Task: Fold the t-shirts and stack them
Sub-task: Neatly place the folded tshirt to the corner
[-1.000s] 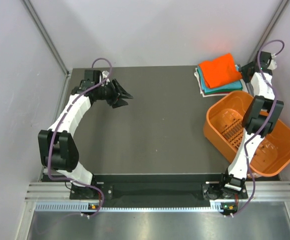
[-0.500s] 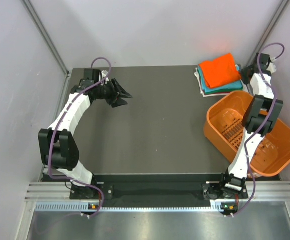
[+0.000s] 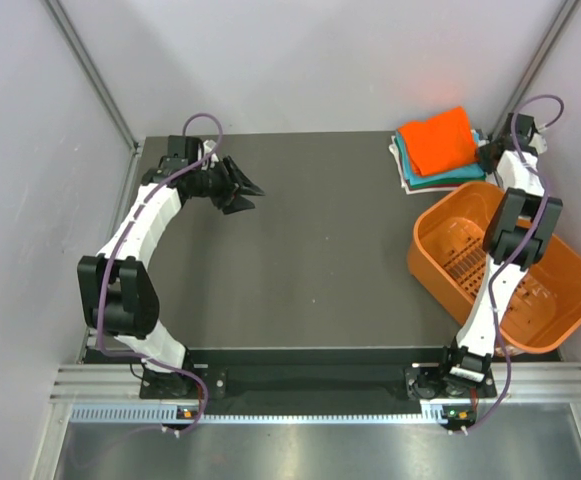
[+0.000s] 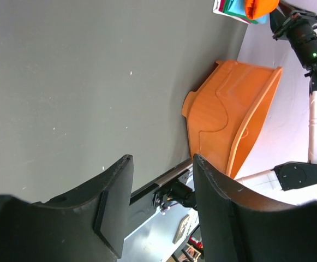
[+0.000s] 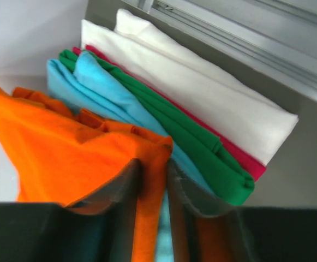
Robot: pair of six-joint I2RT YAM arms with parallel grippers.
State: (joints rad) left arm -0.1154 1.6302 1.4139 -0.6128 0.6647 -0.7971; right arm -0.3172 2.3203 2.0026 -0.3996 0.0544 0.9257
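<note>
Beneath the half-open, empty left fingers (image 4: pixel 114 202) the matte dark counter (image 3: pixel 320 250) shows no loose cloth, and the rigid slotted orange basket (image 3: pixel 450 215), back from the right fingers (image 5: pixel 123 194) toward their arm's base, looks empty, so I judge the folding nearly finished. Just past the right fingers sits the soft stack of t-shirts (image 3: pixel 440 165): white t-shirt (image 5: pixel 191 87) lowest, red and green layers, turquoise t-shirt (image 5: pixel 101 87), and the rumpled orange t-shirt (image 5: pixel 65 147) on top. A fold of the orange one is pinched between those almost closed fingers, and it likely needs only release or smoothing.

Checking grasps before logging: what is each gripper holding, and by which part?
The right gripper pinches the orange t-shirt by a folded edge. The left gripper holds nothing.
</note>
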